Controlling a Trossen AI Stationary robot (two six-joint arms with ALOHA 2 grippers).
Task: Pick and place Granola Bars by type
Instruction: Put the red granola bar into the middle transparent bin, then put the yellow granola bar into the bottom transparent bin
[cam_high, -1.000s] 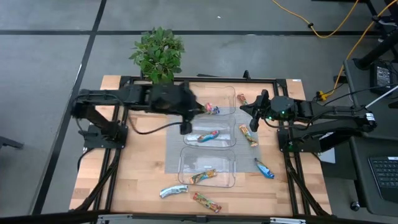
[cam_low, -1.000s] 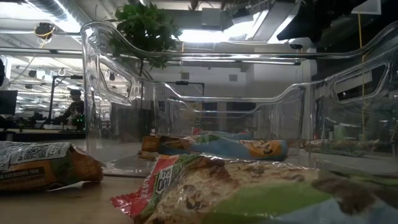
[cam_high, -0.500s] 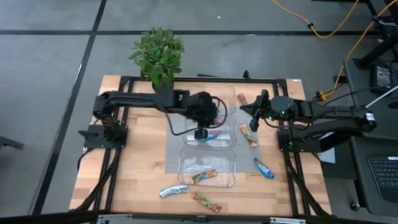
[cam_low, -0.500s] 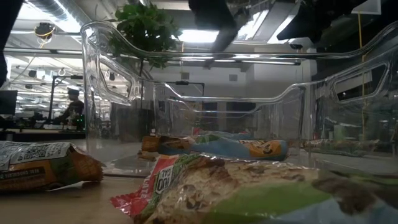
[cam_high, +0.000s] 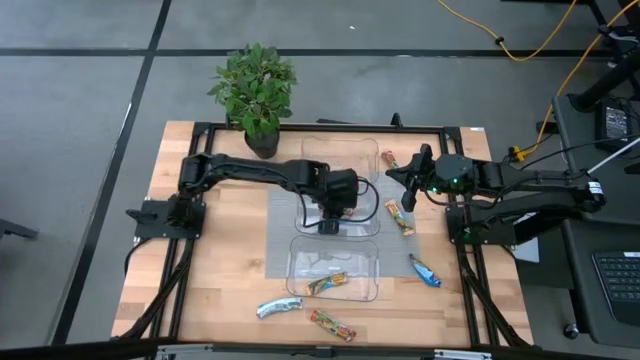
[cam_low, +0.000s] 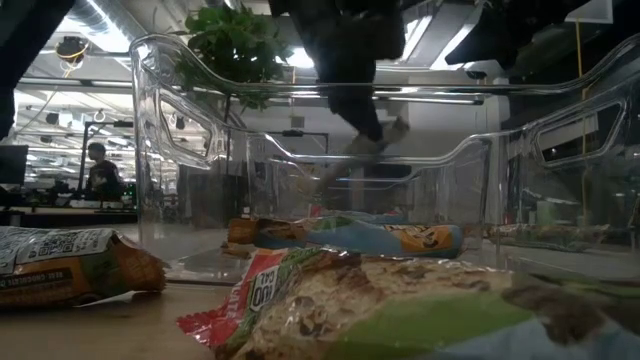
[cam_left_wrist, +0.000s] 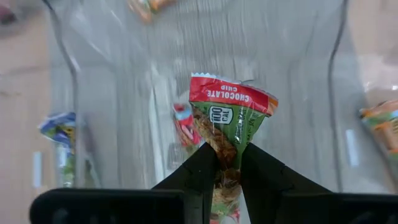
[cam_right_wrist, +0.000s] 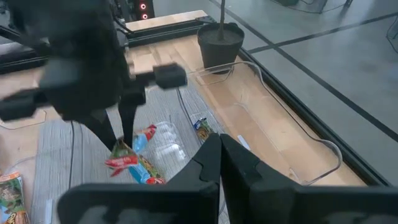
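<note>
Half a second ago the left arm was reaching over the trays at the centre of the high view with its tool over the middle one; now the left gripper (cam_high: 331, 226) sits a little lower in that frame, at the lower edge of the middle tray (cam_high: 372, 222), and in the low view its dark shape has dropped in from the top, well down behind the clear tray wall; its fingers are pinched on a red-and-green "chocolate chip" bar (cam_left_wrist: 226, 128), held around its middle with the ends sticking out on both sides of the fingers, above the tray floor, where a blue bar (cam_right_wrist: 147, 169) already lies; the bar is carried, not yet released, so this reads as the delivery leg of one sort, with letting go the likely next step; the right gripper (cam_high: 412, 177) waits at centre right of the high view, fingers pressed together and holding nothing; loose bars, such as the orange bar (cam_high: 400, 218) and another blue one (cam_high: 425, 271), lie on the table outside the trays, so much sorting remains
</note>
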